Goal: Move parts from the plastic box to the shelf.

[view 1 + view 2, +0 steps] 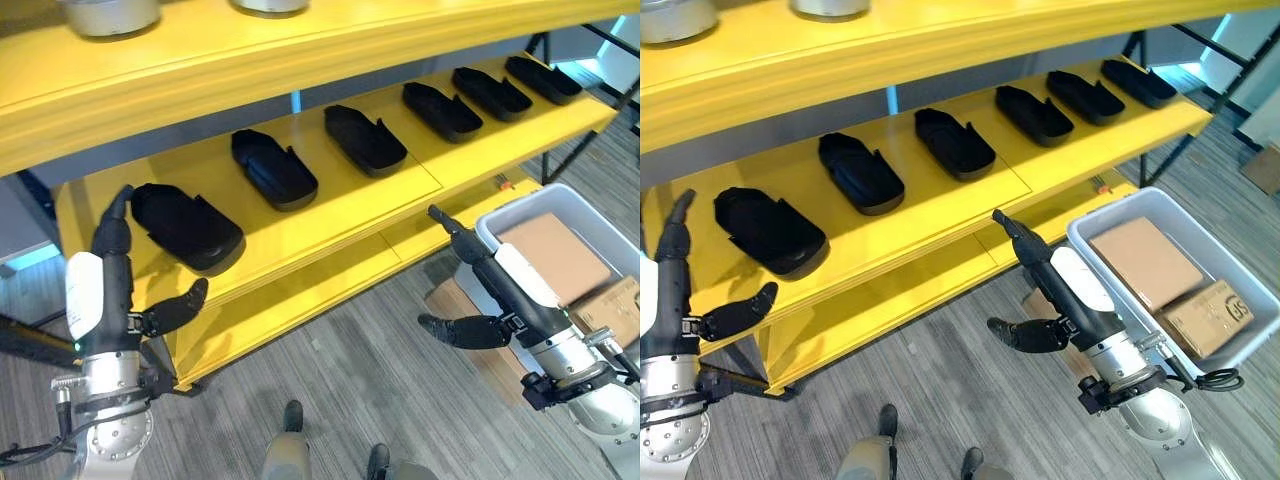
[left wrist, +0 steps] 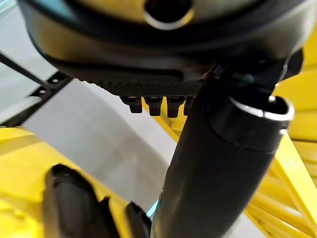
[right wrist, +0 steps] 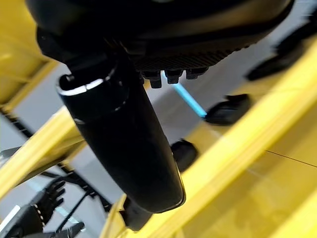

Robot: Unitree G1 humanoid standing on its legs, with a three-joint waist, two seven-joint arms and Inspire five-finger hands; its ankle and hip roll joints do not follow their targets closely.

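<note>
Yellow shelf (image 1: 330, 235) in front of you carries six black parts (image 1: 364, 139) in a row along its middle board, each lying flat and apart from its neighbours. Your left hand (image 1: 112, 268) is raised beside the leftmost part (image 1: 185, 226), fingers straight and thumb spread, holding nothing; the fingertips sit close to that part's end, though you cannot tell whether they touch it. Your right hand (image 1: 1040, 280) hangs before the shelf's lower edge, fingers straight, thumb out to the side, empty too. Just beside it, on the right, stands the grey box (image 1: 1120, 212), with two brown cartons (image 1: 1145, 262) lying inside.
</note>
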